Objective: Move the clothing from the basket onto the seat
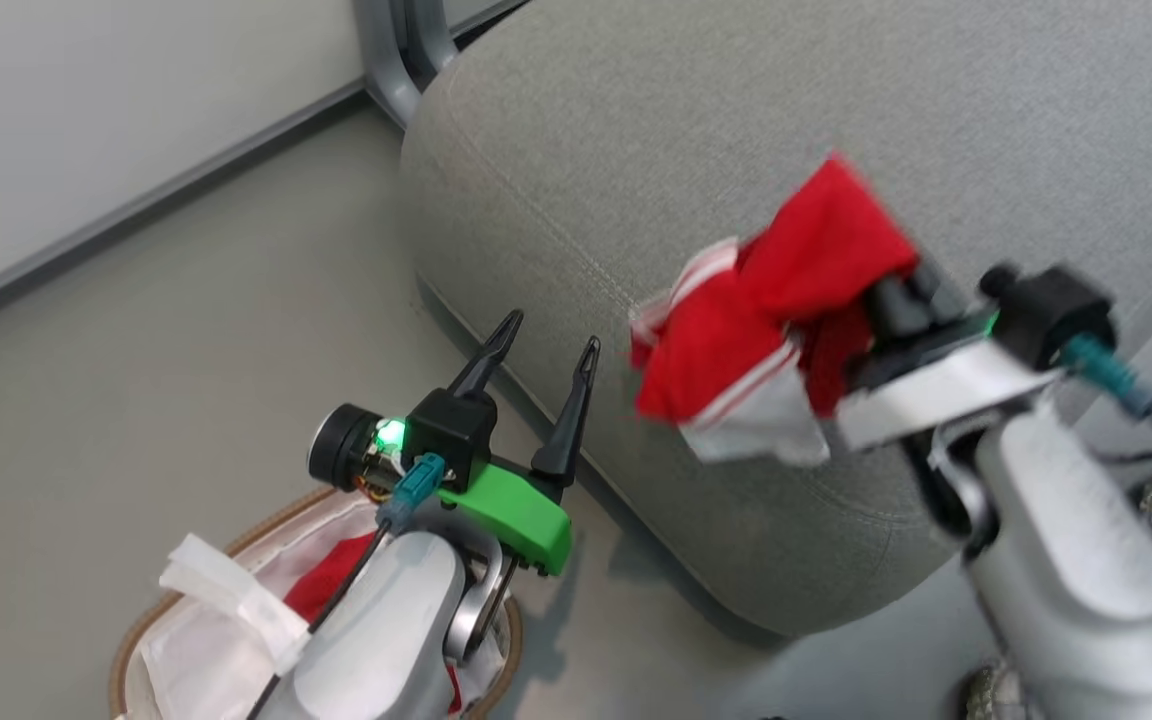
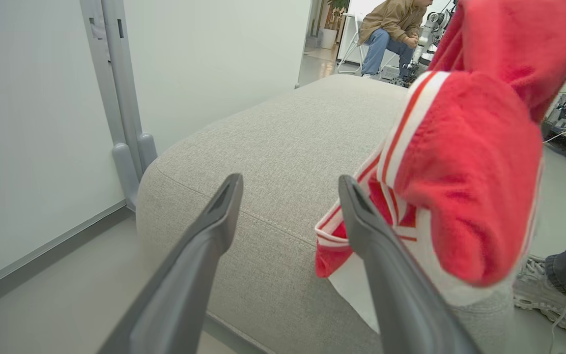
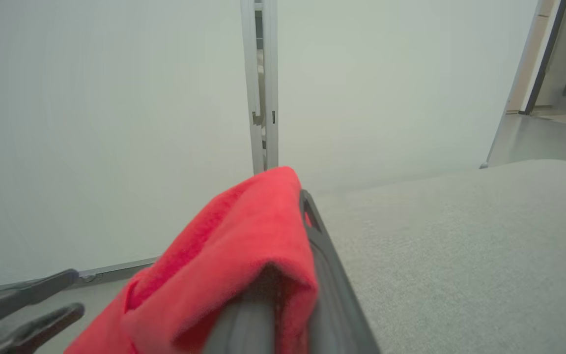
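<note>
My right gripper [image 1: 874, 292] is shut on a bunch of red clothing [image 1: 766, 320] with white stripes, held in the air over the near edge of the grey seat [image 1: 736, 120]. In the right wrist view the red cloth [image 3: 243, 255] drapes over one of its fingers [image 3: 325, 265]. The garment hangs clear of the cushion in the left wrist view [image 2: 460, 172]. My left gripper [image 1: 551, 335] stands open and empty beyond the basket [image 1: 136, 650], its fingers at the seat's near edge. More red clothing [image 1: 336, 585] lies inside the basket, partly hidden by my left arm.
A white strip hangs over the basket rim. A grey partition post [image 1: 391, 50] stands behind the seat's corner. A seated person [image 2: 391, 24] is far back, and a shoe [image 2: 548, 295] is on the floor right of the seat.
</note>
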Robot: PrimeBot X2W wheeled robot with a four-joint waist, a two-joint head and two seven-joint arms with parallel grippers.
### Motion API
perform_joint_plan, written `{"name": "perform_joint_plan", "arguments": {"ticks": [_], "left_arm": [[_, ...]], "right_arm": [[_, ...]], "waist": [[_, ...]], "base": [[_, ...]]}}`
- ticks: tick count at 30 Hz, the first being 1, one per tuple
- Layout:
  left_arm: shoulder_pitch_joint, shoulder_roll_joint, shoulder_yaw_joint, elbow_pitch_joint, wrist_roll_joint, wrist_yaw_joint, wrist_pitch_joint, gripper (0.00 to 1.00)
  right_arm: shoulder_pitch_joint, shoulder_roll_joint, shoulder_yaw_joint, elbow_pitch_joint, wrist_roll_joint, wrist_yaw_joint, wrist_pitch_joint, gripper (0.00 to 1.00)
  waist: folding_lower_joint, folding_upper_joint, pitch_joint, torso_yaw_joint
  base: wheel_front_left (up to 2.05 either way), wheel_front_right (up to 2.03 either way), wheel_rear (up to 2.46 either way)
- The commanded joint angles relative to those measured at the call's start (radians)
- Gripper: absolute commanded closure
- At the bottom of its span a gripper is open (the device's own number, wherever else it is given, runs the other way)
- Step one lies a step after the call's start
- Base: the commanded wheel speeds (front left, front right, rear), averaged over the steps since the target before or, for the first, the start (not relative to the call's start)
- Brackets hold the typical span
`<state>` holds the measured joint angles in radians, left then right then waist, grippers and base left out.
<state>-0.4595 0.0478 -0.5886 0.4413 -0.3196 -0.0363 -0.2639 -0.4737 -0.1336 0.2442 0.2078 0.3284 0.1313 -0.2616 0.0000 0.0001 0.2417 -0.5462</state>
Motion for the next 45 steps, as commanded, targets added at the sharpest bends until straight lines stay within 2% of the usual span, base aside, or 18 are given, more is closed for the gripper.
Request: {"name": "perform_joint_plan", "arguments": {"ticks": [1,11,17,23,27,31,36,37,38,39,40,45], "left_arm": [[-0.03,0.006,0.002,-0.003,0.011,-0.007,-0.001,0.0],[-0.137,0.005,-0.001,-0.037,0.083,-0.022,-0.001,0.0],[-0.183,0.005,-0.017,-0.047,0.1,-0.02,-0.001,0.0],[-0.206,0.005,-0.022,-0.051,0.107,-0.006,-0.001,0.0],[-0.203,0.005,-0.016,-0.052,0.114,0.001,-0.001,0.0],[-0.19,0.005,-0.004,-0.05,0.117,0.001,-0.001,0.0],[-0.162,0.005,0.013,-0.047,0.111,0.0,-0.001,0.0],[-0.159,0.004,0.018,-0.045,0.11,0.0,-0.001,0.0],[-0.156,0.004,0.023,-0.045,0.109,0.0,-0.001,0.0],[-0.151,0.004,0.028,-0.044,0.107,-0.001,-0.001,0.0],[-0.145,0.005,0.033,-0.041,0.106,-0.003,-0.001,0.0],[-0.113,0.005,0.058,-0.034,0.099,-0.005,-0.001,0.0]], "right_arm": [[-0.048,-0.018,-0.013,0.007,0.005,-0.001,-0.005,1.0],[-0.381,-0.182,-0.09,0.097,-0.047,-0.001,-0.005,1.0],[-0.504,-0.241,-0.154,0.186,-0.055,-0.001,-0.005,1.0],[-0.557,-0.259,-0.26,0.294,-0.077,-0.001,-0.005,1.0],[-0.537,-0.257,-0.323,0.375,-0.126,-0.001,-0.005,1.0],[-0.498,-0.235,-0.383,0.446,-0.175,-0.001,-0.005,1.0],[-0.444,-0.2,-0.439,0.478,-0.204,-0.001,-0.005,1.0],[-0.433,-0.194,-0.446,0.475,-0.209,-0.001,-0.005,0.94],[-0.426,-0.188,-0.452,0.47,-0.209,-0.001,-0.005,0.74],[-0.414,-0.182,-0.455,0.464,-0.209,-0.001,-0.005,0.09],[-0.399,-0.172,-0.457,0.461,-0.204,-0.001,-0.005,0.0],[-0.312,-0.153,-0.453,0.425,-0.186,-0.001,-0.005,0.0]], "waist": [[0.0,-0.0001,0.074,0.038],[0.0,-0.0001,0.265,0.172],[0.0,-0.0001,0.357,0.237],[0.0,-0.0001,0.425,0.292],[0.0,-0.0001,0.451,0.318],[0.0,-0.0001,0.458,0.329],[0.0,-0.0001,0.437,0.328],[0.0,-0.0001,0.43,0.326],[0.0,-0.0001,0.423,0.324],[0.0,-0.0001,0.415,0.321],[0.0,-0.0001,0.405,0.319],[0.0,-0.0001,0.344,0.31]], "base": [[0.0,0.0,0.0],[0.0,0.0,0.0],[0.0,0.0,0.0],[0.0,0.0,0.0],[0.0,0.0,0.0],[0.0,0.0,0.0],[0.0,0.0,0.0],[0.0,0.0,0.0],[0.0,0.0,0.0],[0.0,0.0,0.0],[0.0,0.0,0.0],[0.0,0.0,0.0]]}}
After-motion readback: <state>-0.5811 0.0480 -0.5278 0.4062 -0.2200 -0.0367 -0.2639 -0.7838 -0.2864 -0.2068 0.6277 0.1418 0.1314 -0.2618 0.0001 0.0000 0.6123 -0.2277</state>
